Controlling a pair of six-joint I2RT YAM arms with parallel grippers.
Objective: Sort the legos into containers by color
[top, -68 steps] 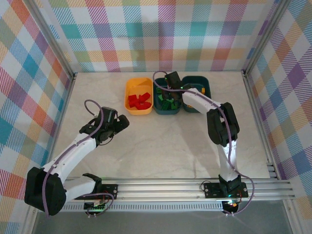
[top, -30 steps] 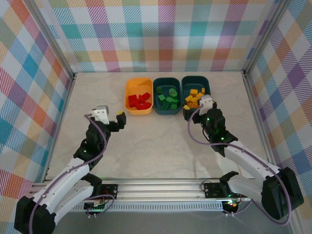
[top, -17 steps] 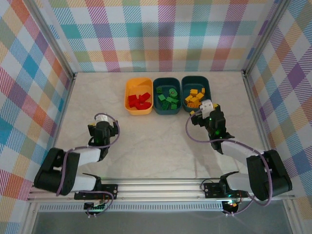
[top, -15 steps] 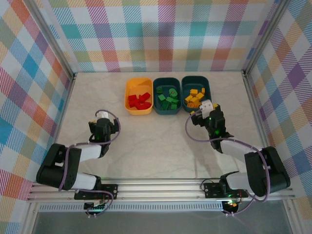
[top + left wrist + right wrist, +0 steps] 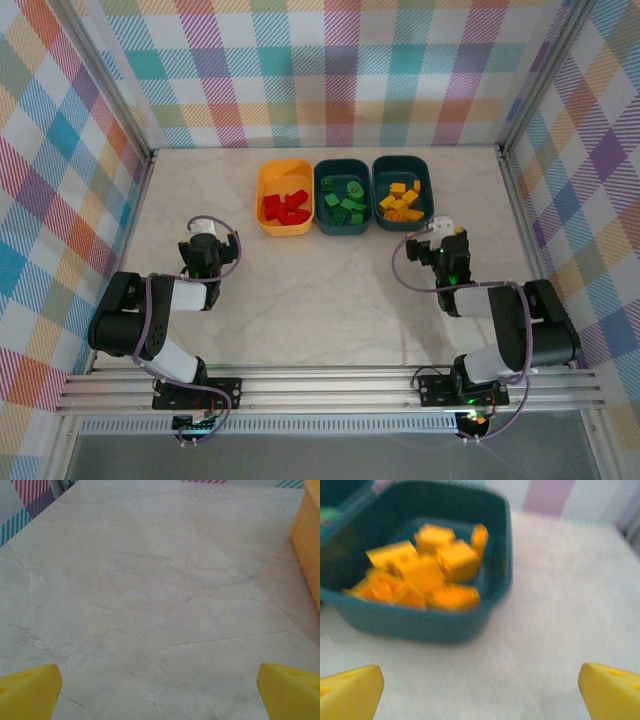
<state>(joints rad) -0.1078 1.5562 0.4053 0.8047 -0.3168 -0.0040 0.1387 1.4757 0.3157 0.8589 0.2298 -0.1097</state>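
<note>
Left claw (image 5: 204,243) and right claw (image 5: 446,238), wide open and empty, have pulled back; bricks (image 5: 343,205) lie sorted in tubs (image 5: 260,195), likely finished.

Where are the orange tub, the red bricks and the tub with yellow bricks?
orange tub (image 5: 285,176): top view, bare floor at its far end.
red bricks (image 5: 285,208): top view, middle of the pile.
teal tub (image 5: 420,625) with yellow bricks (image 5: 422,572): right wrist view, near outer wall.

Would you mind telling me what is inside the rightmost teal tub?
A loose pile of yellow bricks lies in the teal tub. Whatever sits beneath the pile is covered.
</note>
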